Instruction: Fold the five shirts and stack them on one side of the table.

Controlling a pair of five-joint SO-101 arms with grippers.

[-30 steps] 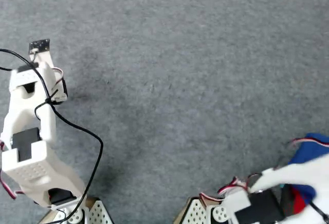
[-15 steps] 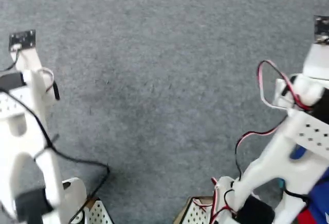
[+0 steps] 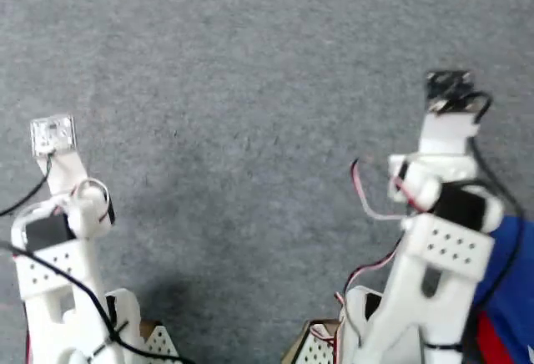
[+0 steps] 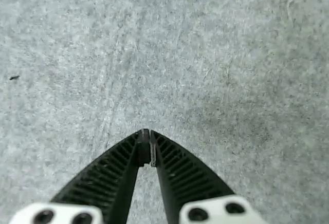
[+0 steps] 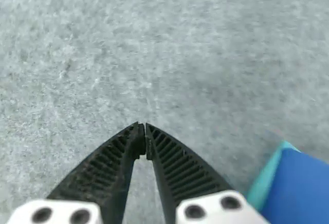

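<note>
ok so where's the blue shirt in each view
high view: blue shirt at the near right edge.
right wrist view: blue shirt off to one side of the right gripper, apart from it.
left wrist view: grey mat under the left gripper.
shared landmark: the grey mat.

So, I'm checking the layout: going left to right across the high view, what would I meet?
In order: left arm → grey table, a bare stretch → right arm → blue shirt at the edge.
</note>
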